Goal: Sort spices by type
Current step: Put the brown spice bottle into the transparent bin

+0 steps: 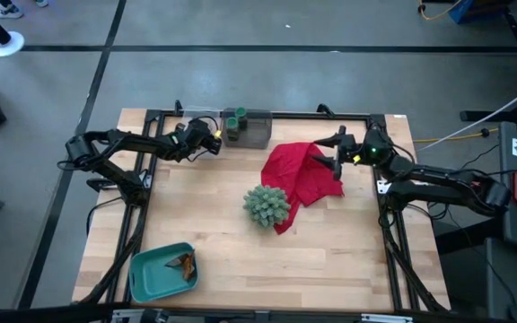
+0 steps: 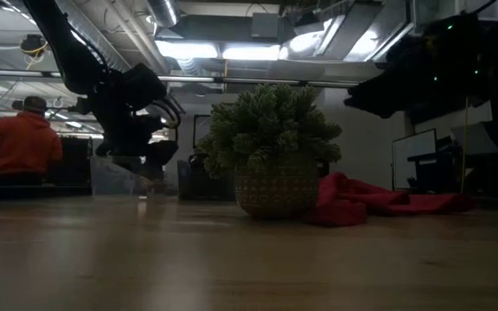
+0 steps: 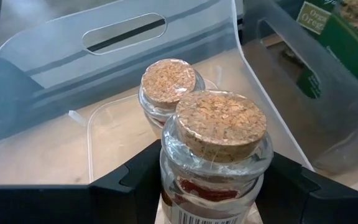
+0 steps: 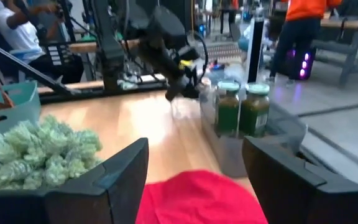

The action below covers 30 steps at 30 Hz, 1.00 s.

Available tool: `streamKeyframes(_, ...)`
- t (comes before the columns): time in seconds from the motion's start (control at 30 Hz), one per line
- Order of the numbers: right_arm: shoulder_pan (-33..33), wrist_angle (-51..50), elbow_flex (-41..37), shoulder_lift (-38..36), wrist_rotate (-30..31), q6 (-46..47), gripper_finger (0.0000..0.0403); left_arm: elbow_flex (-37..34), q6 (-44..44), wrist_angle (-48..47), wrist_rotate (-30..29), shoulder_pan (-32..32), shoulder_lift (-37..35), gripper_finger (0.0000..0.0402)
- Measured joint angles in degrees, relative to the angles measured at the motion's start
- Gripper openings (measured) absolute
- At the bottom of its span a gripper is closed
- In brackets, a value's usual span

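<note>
My left gripper is at the far left of the table, beside a clear bin, shut on a small glass jar with a cork stopper. A second cork-stoppered jar stands on its base inside the bin, just beyond the held one. Two jars with green lids stand in the neighbouring compartment. My right gripper hangs open above the red cloth, pointing level toward the table's left, with nothing between its fingers. My left gripper pinches the jar's glass body between its two fingers, below the cork stopper. The fingers come slanting down from the table's left. The jar stays upright; the gripper hides its base, so whether it rests on anything cannot be told.
A spiky green ball plant sits mid-table, against the cloth's near edge. A teal tray with small packets lies at the near left. A black frame borders the table. People show in the room beyond.
</note>
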Motion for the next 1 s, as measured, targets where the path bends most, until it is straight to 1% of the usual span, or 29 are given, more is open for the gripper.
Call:
streamKeyframes(0.1, 0.0, -0.3, 0.0, -2.7, -0.2, -1.5, 0.0257, 0.0, -1.0, -0.7, -0.3, 0.3, 0.0, 0.0196)
streamKeyframes(0.23, 0.0, -3.7, 0.0, -7.5, -0.7, -3.2, 0.0257, 0.0, -1.1, -0.7, -0.4, 0.6, 0.0, 0.0196)
streamKeyframes(0.4, 0.0, -12.8, 0.0, -12.8, 2.5, -4.5, 0.0257, -0.1, 0.5, 1.4, -0.2, 0.6, 0.0, 0.0196)
streamKeyframes(0.57, 0.0, -16.9, -0.1, -14.3, 3.9, -4.5, 0.0257, -0.2, 0.6, 2.1, -0.2, 0.6, 0.1, 0.0196)
streamKeyframes(0.63, 0.0, -15.3, -1.6, -14.4, 3.9, -4.4, 0.0257, -0.2, 0.6, 2.2, -0.2, 0.6, 0.1, 0.0196)
streamKeyframes(0.7, 0.0, -12.1, -4.8, -14.3, 3.9, -2.4, 0.0257, -0.2, 0.6, 2.2, -0.2, 0.6, 0.1, 0.0196)
streamKeyframes(0.77, 0.0, -6.0, -8.9, -14.2, 4.0, 0.1, 0.0257, -0.2, 0.6, 2.2, -0.2, 0.6, 0.1, 0.0196)
streamKeyframes(0.83, 0.0, 2.2, -12.8, -14.3, 4.7, 2.0, 0.0257, -0.2, 0.6, 2.3, -0.2, 0.6, 0.1, 0.0196)
streamKeyframes(0.9, 0.0, 3.3, -13.3, -14.4, 6.5, 3.4, 0.0257, -0.2, 0.6, 2.3, -0.2, 0.6, 0.1, 0.0196)
streamKeyframes(1.0, 0.0, 2.2, -13.3, -14.6, 6.9, 2.7, 0.0257, -0.2, 0.6, 2.3, -0.2, 0.6, 0.1, 0.0196)
